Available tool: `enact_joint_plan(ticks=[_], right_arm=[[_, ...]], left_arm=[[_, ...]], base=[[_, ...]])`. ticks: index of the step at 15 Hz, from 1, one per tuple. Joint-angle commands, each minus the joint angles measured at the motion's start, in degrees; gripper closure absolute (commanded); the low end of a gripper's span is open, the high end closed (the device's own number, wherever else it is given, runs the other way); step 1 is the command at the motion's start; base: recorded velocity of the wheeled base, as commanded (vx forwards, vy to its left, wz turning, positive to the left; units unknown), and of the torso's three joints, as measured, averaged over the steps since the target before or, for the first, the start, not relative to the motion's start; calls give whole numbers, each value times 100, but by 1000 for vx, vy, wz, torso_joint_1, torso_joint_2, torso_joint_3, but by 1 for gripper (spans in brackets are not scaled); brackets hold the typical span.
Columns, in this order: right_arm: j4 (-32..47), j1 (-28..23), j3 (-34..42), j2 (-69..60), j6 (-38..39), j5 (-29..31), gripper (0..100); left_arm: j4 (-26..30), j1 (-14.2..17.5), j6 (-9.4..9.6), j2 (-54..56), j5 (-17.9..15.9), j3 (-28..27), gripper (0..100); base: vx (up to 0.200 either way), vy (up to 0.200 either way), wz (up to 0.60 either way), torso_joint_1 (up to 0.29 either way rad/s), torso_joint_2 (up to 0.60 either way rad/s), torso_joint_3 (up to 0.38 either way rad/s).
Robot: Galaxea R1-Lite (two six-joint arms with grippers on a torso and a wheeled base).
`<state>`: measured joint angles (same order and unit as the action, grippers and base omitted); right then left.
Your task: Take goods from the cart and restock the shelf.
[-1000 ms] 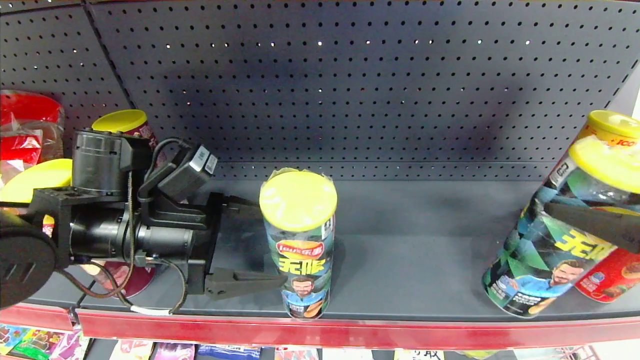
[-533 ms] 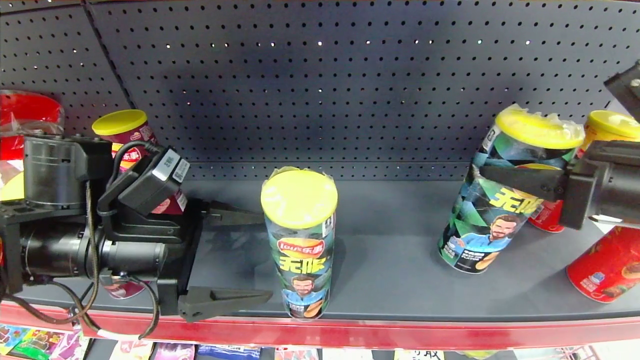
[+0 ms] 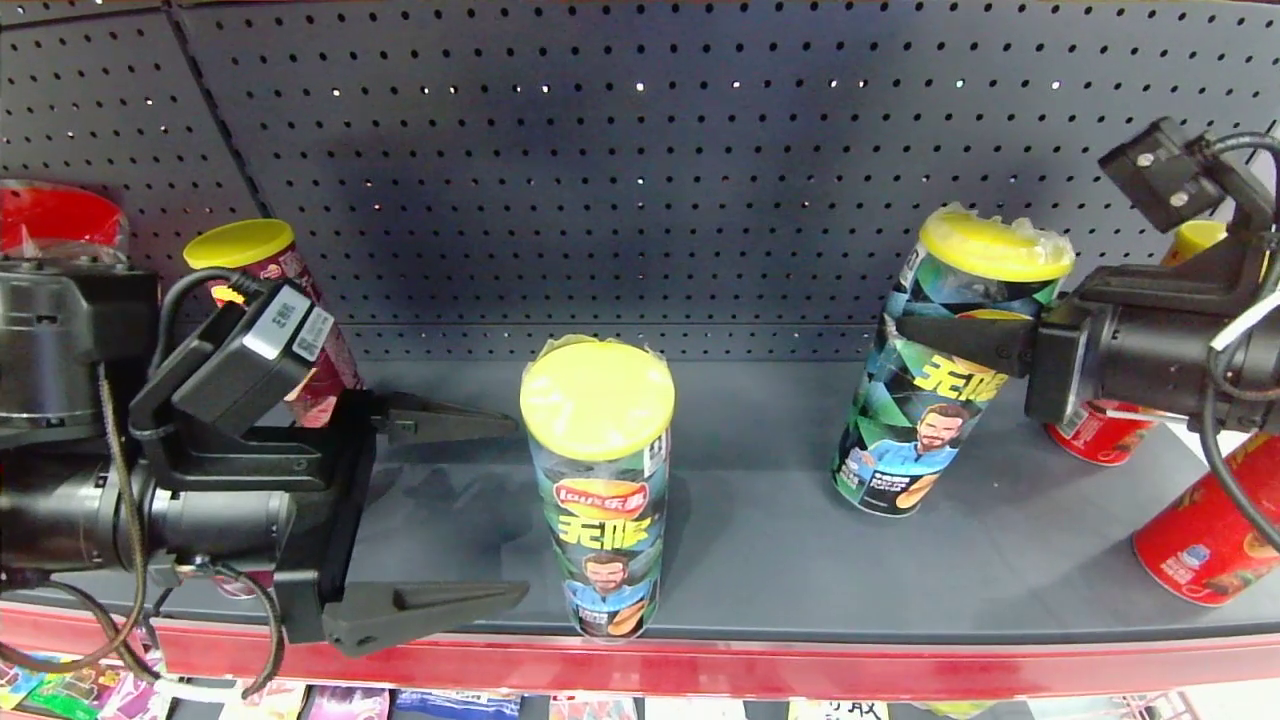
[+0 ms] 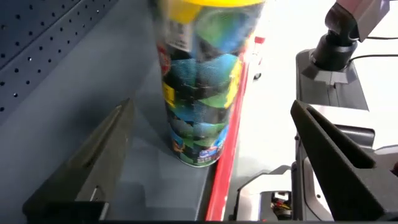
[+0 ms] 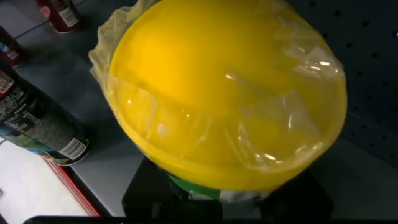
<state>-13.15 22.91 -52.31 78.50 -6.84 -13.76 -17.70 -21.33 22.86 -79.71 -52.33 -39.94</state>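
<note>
Movement on both sides marks the last second. The left pincer (image 3: 520, 510), at the lower left of the head view, has drawn back toward the left edge. A second ago its fingers reached the left edge of the standing can (image 3: 598, 490) at the centre of the frame. Now their tips lie just beside it and apart from it, jaws spread wide with nothing between them. We read that as a finished placement. The standing can sits upright near the front edge of the shelf (image 3: 780, 560), and the left wrist view shows the same can (image 4: 200, 81) free beyond the spread fingers (image 4: 93, 168).

Meanwhile the right pincer (image 3: 950, 345) has carried the held can (image 3: 925, 400) in from the far right edge to the right of centre. Its lean has eased, though it still tilts with its yellow lid (image 5: 230, 93) toward the upper right. The right pincer is clamped about its upper body, just under the lid. We cannot tell whether its base touches the shelf yet. Two red cans (image 3: 1200, 540) are just beyond it at the right edge.

In our judgement the held can is near its spot, well apart from the standing can, and needs only to be stood upright and let go
</note>
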Motion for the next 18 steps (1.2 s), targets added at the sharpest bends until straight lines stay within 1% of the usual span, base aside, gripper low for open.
enact_joint_plan(ticks=[1,3,5,6,8,9,10,11,12,13,15,17,18], right_arm=[[-3,3,-7,69,-2,-4,100],[-12,3,-51,105,-2,-4,100],[-12,3,-95,140,-37,-4,100],[-12,21,-130,175,-46,-4,100],[-12,109,-139,184,-72,-4,100],[-12,135,-148,184,-81,5,100],[-12,153,-139,192,-81,5,100],[-12,223,-139,192,-81,5,100],[-12,302,-148,210,-81,14,100],[-12,346,-166,254,-81,49,100],[-29,478,-209,324,-81,58,100],[-486,601,-227,570,-81,137,100],[-759,663,-227,729,-81,216,100]], left_arm=[[3,6,-45,263,22,153,0],[3,-2,-80,501,162,320,0],[-5,6,-141,668,206,416,0],[-5,6,-317,896,391,487,0],[-5,6,-510,1151,646,592,0],[-5,-2,-563,1327,786,671,0],[-5,6,-572,1441,944,707,0],[-5,6,-572,1529,1173,733,0],[-5,6,-572,1705,1568,803,0],[-5,-2,-598,1863,1797,891,0],[3,6,-704,2179,2078,1041,0],[47,-2,-721,2549,2869,1164,0],[127,6,-730,2733,3186,1243,0]], base=[[0,0,0,0,0,0],[0,0,0,0,0,0],[0,0,0,0,0,0],[0,0,0,0,0,0],[0,0,0,0,0,0],[0,0,0,0,0,0],[0,0,0,0,0,0],[0,0,0,0,0,0],[0,0,0,0,0,0],[0,0,0,0,0,0],[0,0,0,0,0,0],[0,0,0,0,0,0],[0,0,0,0,0,0]])
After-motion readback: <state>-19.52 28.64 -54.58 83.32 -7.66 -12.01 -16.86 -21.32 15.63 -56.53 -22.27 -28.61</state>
